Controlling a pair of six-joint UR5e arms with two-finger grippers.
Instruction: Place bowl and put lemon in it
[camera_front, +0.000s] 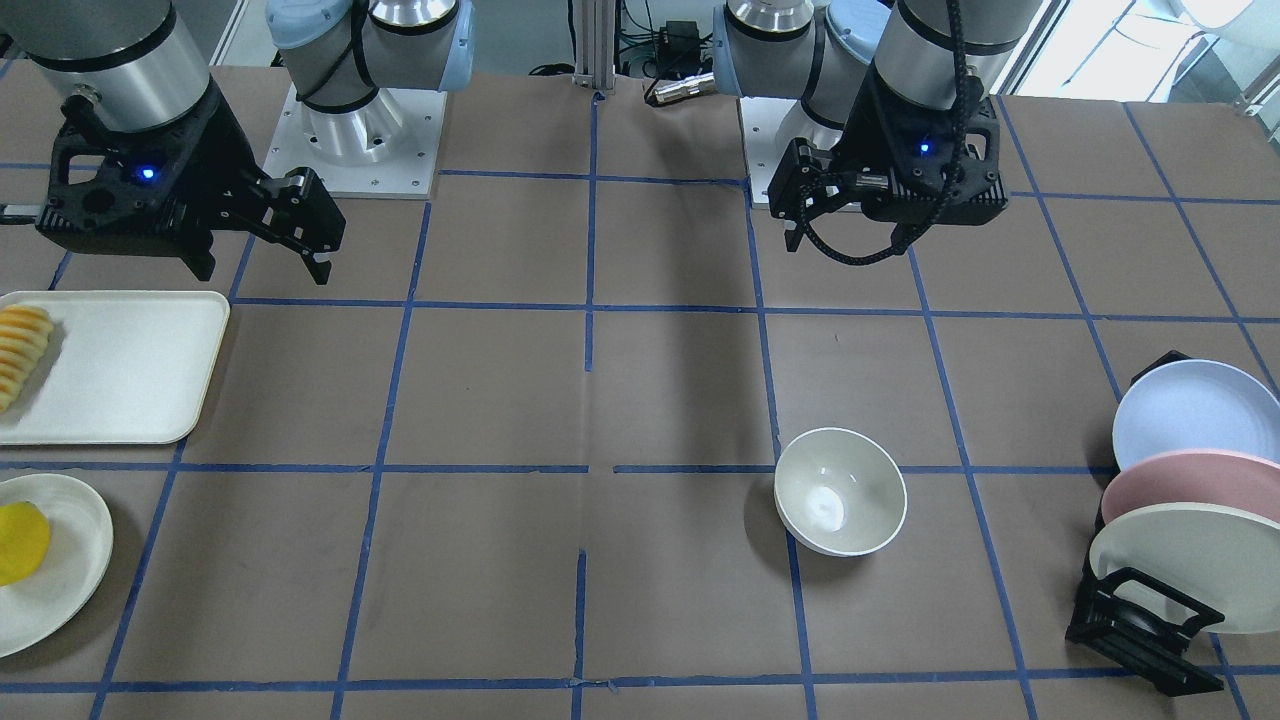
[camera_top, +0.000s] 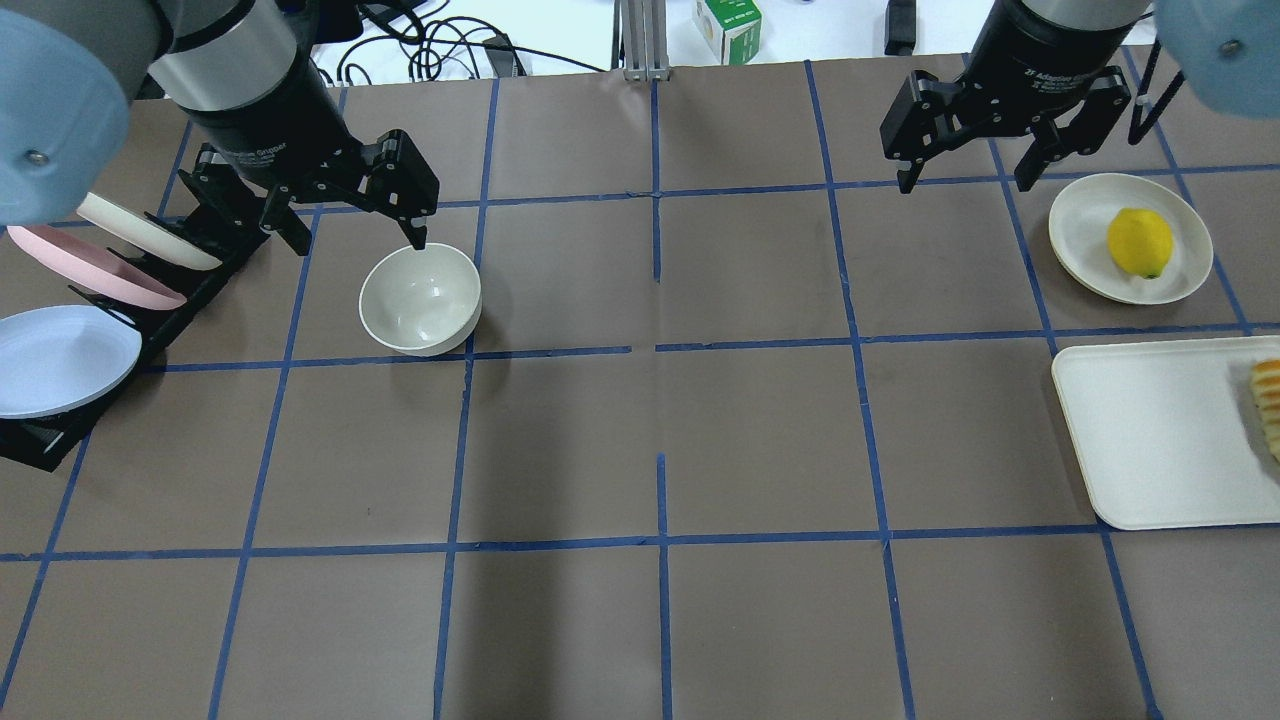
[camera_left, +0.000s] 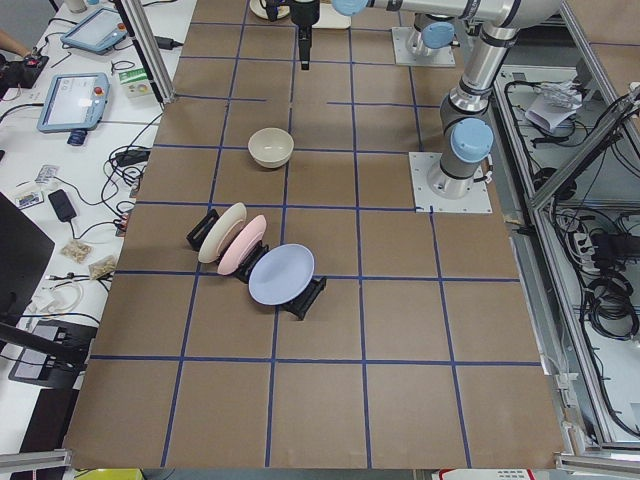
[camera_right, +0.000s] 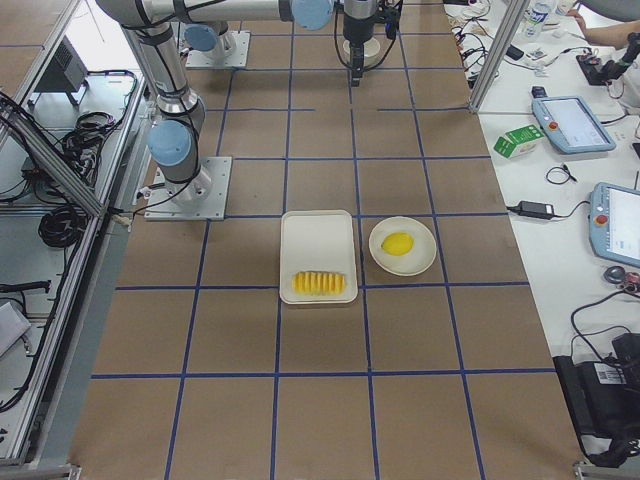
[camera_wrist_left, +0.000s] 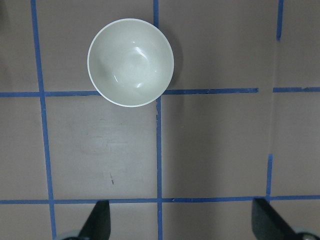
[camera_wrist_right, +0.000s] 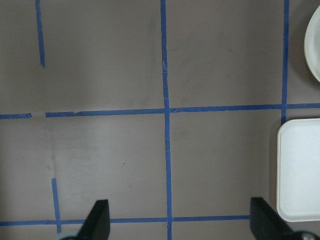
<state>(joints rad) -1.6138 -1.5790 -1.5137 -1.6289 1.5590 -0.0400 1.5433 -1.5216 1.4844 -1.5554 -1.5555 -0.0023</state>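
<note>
**Desk:** What could go wrong from here?

**Photographer:** The lemon (camera_top: 1139, 242) lies loose on a cream plate (camera_top: 1190, 225) in the right half of the table (camera_top: 660, 450), toward the operators' edge. Smooth and oval, it could squirt out of a pinch that closes off-centre, then roll. The bowl (camera_top: 420, 299) stands upright and empty in the left half, near the plate rack (camera_top: 70, 350). The carry will likely cross the table, and a drop from height could bounce the fruit out or tip the bowl. The left arm, hanging close by, could also crowd that approach.

**Desk:** And how are the arms posed?

**Photographer:** Both hang raised, wrists pointing straight down. The left tool (camera_top: 359, 242) is released, fingers spread and grasping nothing, above the table on the robot's side of the bowl and not touching it. The right tool (camera_top: 964, 184) is likewise spread and empty, beside the plate toward the table's middle, clear of the lemon.
</note>
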